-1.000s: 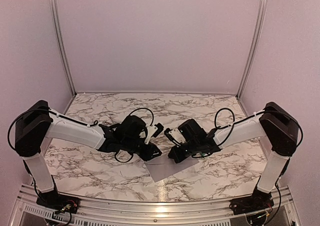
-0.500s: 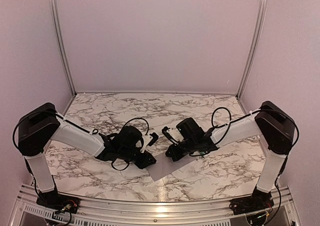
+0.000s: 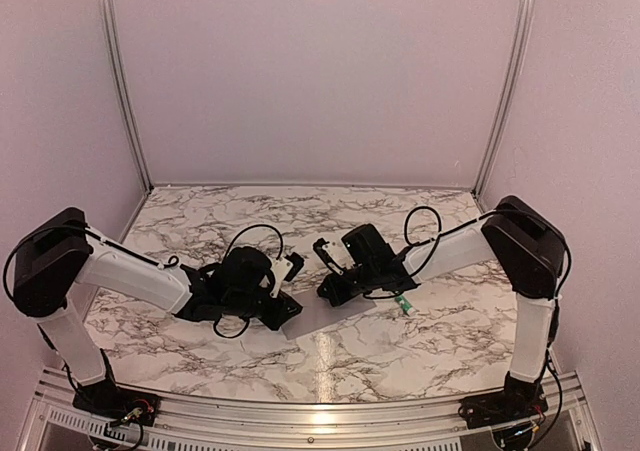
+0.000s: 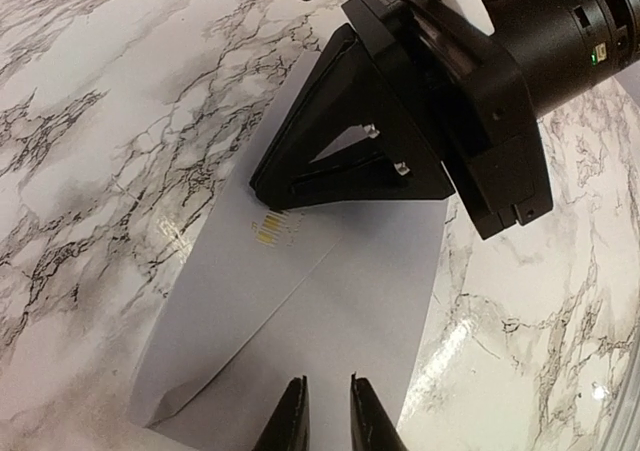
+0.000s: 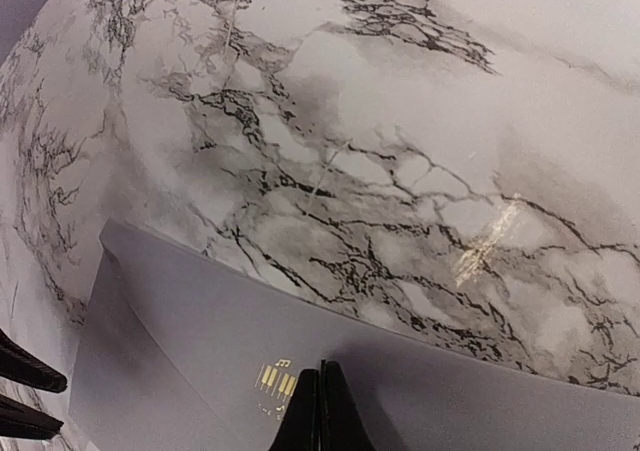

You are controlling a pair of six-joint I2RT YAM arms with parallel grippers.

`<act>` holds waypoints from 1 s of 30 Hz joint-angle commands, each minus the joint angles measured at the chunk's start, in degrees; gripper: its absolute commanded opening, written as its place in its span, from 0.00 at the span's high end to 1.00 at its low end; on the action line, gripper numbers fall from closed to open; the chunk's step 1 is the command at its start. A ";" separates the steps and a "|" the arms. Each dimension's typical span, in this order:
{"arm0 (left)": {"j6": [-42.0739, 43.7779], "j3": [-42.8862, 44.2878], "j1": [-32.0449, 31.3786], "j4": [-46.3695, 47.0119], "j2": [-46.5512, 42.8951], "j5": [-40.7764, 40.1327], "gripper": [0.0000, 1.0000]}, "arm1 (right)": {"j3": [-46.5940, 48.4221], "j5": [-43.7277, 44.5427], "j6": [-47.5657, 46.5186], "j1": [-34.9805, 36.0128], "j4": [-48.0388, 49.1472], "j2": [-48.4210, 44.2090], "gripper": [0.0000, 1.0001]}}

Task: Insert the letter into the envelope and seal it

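The grey envelope (image 4: pixel 330 301) lies flat on the marble table with its pointed flap folded down; a small gold piano emblem (image 4: pixel 270 229) marks the flap. In the top view the arms leave a broad part of the envelope (image 3: pixel 308 311) showing. My right gripper (image 5: pixel 320 369) is shut, its tips resting on the flap beside the emblem (image 5: pixel 275 379). My left gripper (image 4: pixel 328 396) stands over the envelope's near part, open by a narrow gap with nothing between its fingers. The letter is hidden.
A small green-white tube (image 3: pixel 404 303) lies on the table just right of the right gripper. The marble table (image 3: pixel 200 221) is walled by pale panels at the back and sides. The left fingertips (image 5: pixel 30 371) show at the lower left edge of the right wrist view.
Both grippers have shifted left over the envelope, which now shows less in the top view. The left jaws have narrowed. The right gripper stayed shut.
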 commanded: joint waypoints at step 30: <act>-3.72 1.93 -0.20 6.38 13.12 -5.09 1.00 | -1.92 0.65 1.26 1.86 -2.10 -4.09 0.95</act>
